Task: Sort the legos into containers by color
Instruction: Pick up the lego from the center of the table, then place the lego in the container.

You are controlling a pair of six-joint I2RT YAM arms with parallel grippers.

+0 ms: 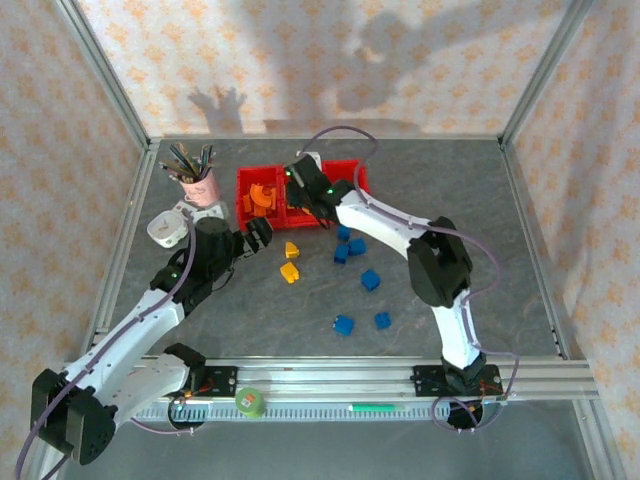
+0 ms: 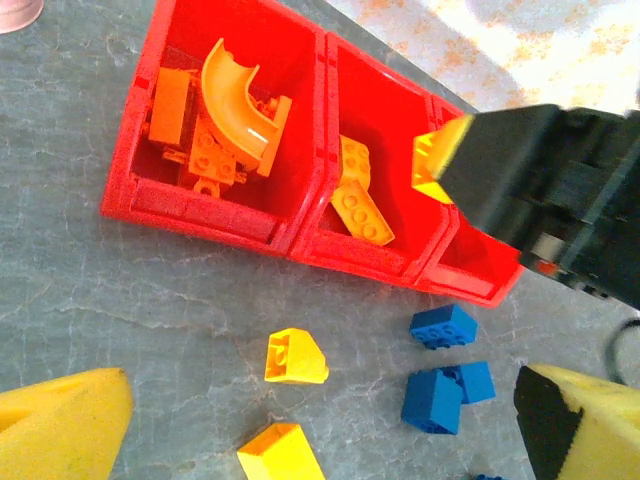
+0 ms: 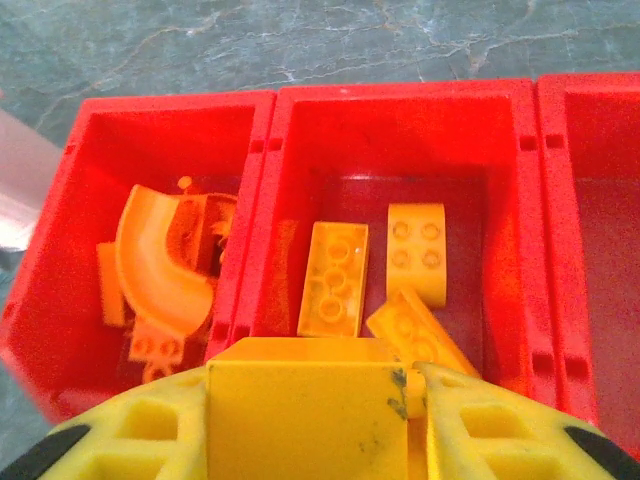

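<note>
The red three-bin tray (image 1: pixel 246 180) stands at the back middle. Its left bin (image 3: pixel 95 170) holds orange pieces, among them a curved arch (image 3: pixel 155 265). Three yellow bricks (image 3: pixel 335 278) lie in the middle bin (image 3: pixel 400 130), and the right bin (image 3: pixel 600 260) looks bare. My right gripper (image 3: pixel 310 420) hangs over the middle bin's near wall, shut on a yellow brick (image 3: pixel 305 400). My left gripper (image 2: pixel 325 410) is open in the air to the left of two yellow bricks (image 2: pixel 295 358) on the table. Several blue bricks (image 1: pixel 357 246) lie scattered to the right.
A pink cup of pens (image 1: pixel 200 180) and a white tub (image 1: pixel 166 230) stand left of the tray. A green tape roll (image 1: pixel 250 403) lies on the front rail. Metal frame posts and papered walls close in the table.
</note>
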